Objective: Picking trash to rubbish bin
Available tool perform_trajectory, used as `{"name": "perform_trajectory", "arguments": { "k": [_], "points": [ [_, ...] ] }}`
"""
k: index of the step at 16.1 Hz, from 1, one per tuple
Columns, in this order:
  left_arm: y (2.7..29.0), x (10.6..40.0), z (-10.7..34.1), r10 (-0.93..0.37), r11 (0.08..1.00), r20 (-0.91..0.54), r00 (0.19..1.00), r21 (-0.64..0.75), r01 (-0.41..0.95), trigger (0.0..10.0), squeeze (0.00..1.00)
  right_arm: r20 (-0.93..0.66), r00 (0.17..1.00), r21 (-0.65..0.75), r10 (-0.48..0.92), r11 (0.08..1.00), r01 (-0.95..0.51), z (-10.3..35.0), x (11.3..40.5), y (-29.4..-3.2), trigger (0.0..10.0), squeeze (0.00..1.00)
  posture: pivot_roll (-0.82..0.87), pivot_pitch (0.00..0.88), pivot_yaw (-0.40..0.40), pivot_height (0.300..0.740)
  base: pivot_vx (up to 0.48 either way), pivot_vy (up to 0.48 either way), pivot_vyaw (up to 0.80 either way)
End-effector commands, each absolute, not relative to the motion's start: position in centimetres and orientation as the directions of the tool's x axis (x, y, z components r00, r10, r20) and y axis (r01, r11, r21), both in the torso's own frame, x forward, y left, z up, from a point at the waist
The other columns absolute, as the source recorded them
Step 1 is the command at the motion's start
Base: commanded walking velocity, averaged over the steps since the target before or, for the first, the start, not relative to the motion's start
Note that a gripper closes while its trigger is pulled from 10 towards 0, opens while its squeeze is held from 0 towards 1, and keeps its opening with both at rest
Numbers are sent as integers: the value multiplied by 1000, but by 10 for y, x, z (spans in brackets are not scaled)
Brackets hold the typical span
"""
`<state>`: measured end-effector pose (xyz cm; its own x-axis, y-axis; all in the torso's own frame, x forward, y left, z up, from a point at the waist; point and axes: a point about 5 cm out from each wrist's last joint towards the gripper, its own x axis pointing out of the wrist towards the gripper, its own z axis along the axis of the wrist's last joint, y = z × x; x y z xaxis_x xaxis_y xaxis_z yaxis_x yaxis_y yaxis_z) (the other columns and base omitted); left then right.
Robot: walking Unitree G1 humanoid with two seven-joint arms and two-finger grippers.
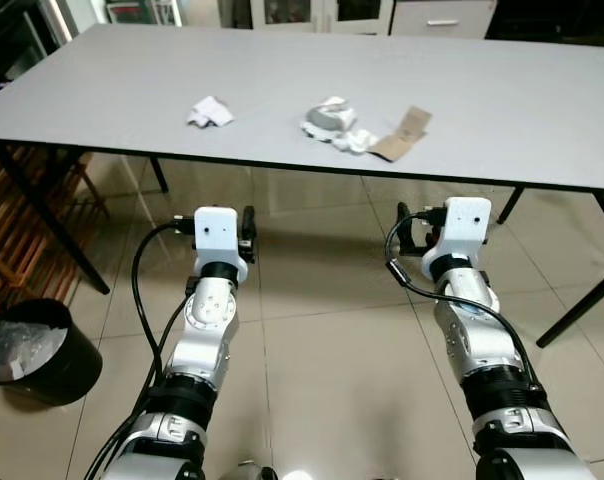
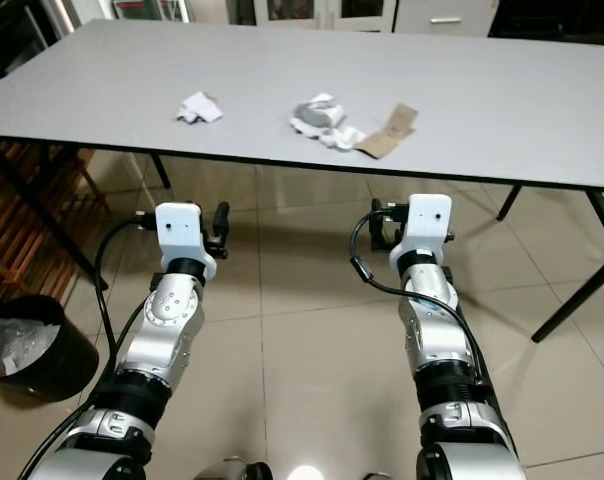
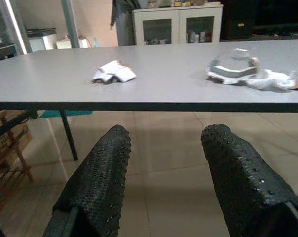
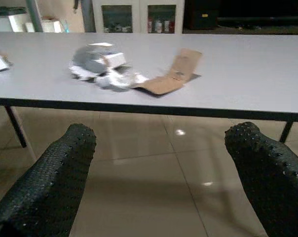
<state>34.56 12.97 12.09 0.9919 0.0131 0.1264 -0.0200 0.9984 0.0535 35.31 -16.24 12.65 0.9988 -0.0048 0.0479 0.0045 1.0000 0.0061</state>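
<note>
On the grey table (image 1: 502, 90) lie a crumpled white paper (image 1: 210, 112), a crumpled grey and white wrapper (image 1: 332, 118) and a flat brown cardboard piece (image 1: 404, 133). Both arms are held out low in front of the table's near edge, a little above the height of its top. My left gripper (image 3: 167, 136) is open and holds nothing; the white paper (image 3: 113, 73) lies ahead of it on the table. My right gripper (image 4: 162, 131) is open too, facing the wrapper (image 4: 97, 60) and the cardboard (image 4: 174, 73).
A black rubbish bin (image 1: 37, 350) with a white liner stands on the tiled floor at my lower left. Dark table legs (image 1: 42, 215) and a wooden rack (image 1: 12, 230) are at the left. Cabinets (image 3: 177, 24) stand beyond the table.
</note>
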Motion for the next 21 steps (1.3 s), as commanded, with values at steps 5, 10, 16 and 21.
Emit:
{"name": "perform_trajectory", "arguments": {
  "k": [5, 10, 16, 21],
  "points": [
    [129, 347, 124, 0, 998, 132, 991, 62, -9, 10000, 0, 34, 999, 16, 2, 1000, -3, 125, 352, -160, 10000, 0, -70, 38, 43, 740, 0, 307, 0],
    [129, 347, 125, -1, 998, 133, 991, 64, -8, 10000, 0, 29, 1000, 24, 5, 1000, -6, 124, 352, -159, 10000, 0, -71, 44, 44, 740, 0, 301, 0],
    [125, 347, 125, -25, 996, 134, 991, 86, 13, 10000, 0, 24, 1000, 21, 8, 1000, -8, 123, 352, -158, 10000, 0, -66, 58, 43, 740, 0, 46, 0],
    [126, 349, 126, -13, 998, 122, 992, 66, 5, 10000, 0, 29, 999, 9, 13, 1000, -14, 124, 351, -158, 10000, 0, -65, 61, 45, 740, 116, 0, 0]
  ]
}}
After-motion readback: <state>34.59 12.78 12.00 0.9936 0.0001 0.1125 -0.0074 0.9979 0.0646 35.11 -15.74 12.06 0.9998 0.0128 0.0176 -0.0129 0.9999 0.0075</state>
